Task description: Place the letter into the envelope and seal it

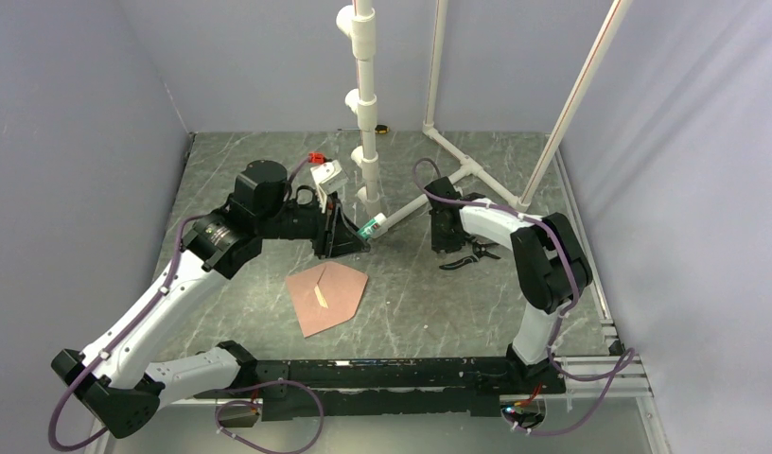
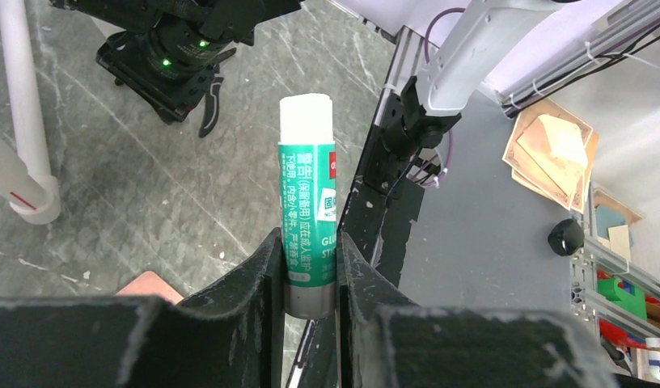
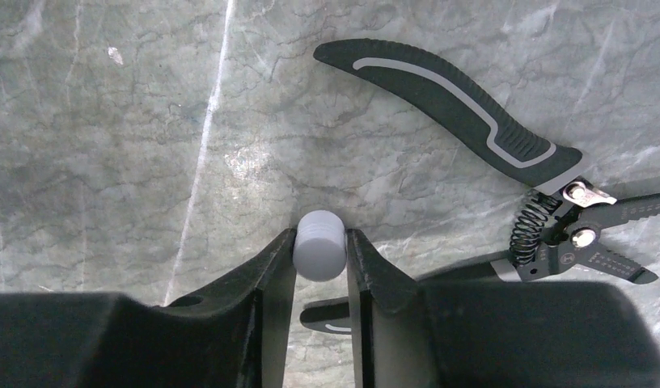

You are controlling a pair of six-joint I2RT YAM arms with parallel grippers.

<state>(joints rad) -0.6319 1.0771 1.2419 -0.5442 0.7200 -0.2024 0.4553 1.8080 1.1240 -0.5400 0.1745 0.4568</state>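
- Seemingly the light tan paper letter [image 1: 321, 296] sits inside the pinkish-brown flapped envelope [image 1: 342, 291], mid-frame.
- My left claw [image 2: 309, 242] grips an uncapped green glue stick [image 2: 307, 202]; my right claw [image 3: 320, 242] pinches its grey cap [image 3: 319, 255].
- Gluing, sealing — not yet done.

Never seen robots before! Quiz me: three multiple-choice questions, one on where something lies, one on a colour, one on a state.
1. Where is the envelope? A flat on the table; B in a drawer; C on a shelf.
2. The glue stick has a label that is: A red; B green; C blue.
3. The left gripper is: A open, empty; B shut on the glue stick; C folded away.
Key: A, it lies flat there; B, green wrap shows; B, both fingers pinch its base.
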